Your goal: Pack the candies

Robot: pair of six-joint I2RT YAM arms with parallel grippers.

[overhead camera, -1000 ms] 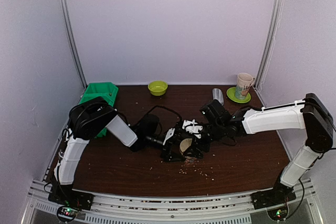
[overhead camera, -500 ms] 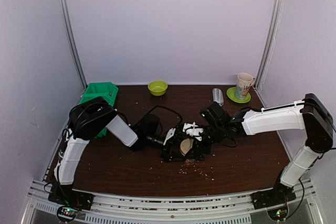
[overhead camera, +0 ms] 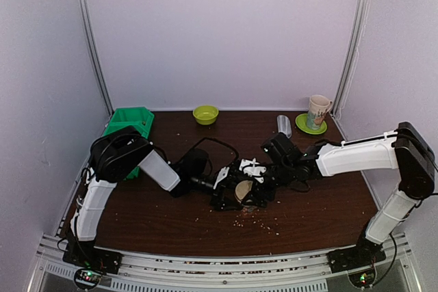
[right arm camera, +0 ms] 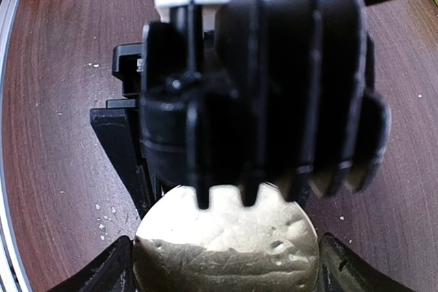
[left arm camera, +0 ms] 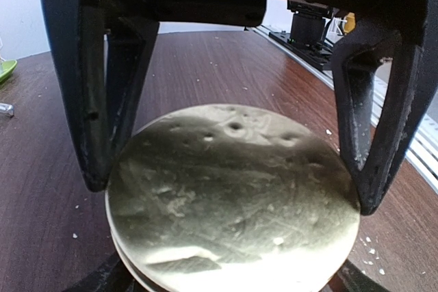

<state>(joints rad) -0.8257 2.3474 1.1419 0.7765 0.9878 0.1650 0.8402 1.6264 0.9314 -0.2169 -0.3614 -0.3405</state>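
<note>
Dark wooden table (overhead camera: 328, 203) carried the whole work area, and both arms met at its centre. We found the left claw (left arm camera: 233, 193) spread wide and, by our judgement, clamped across one gold disc (overhead camera: 241, 191), with a finger against each side of its rim. The right claw (right arm camera: 226, 268) faced it from the opposite side. Its jaws stood apart, one finger just outside each edge of the same disc, and we could not confirm contact. The disc lay directly between the fingers of both claws, so neither arm was nearer. Being round, it had no long axis. We judged that the coming move turned on this double straddle. We saw no candies in any view and could not tell whether they sat beneath the disc. Beyond the claws we counted one green bin (overhead camera: 130, 124), one green bowl (overhead camera: 205, 114), one mug (overhead camera: 318, 109) and one silver scoop (overhead camera: 283, 125).
</note>
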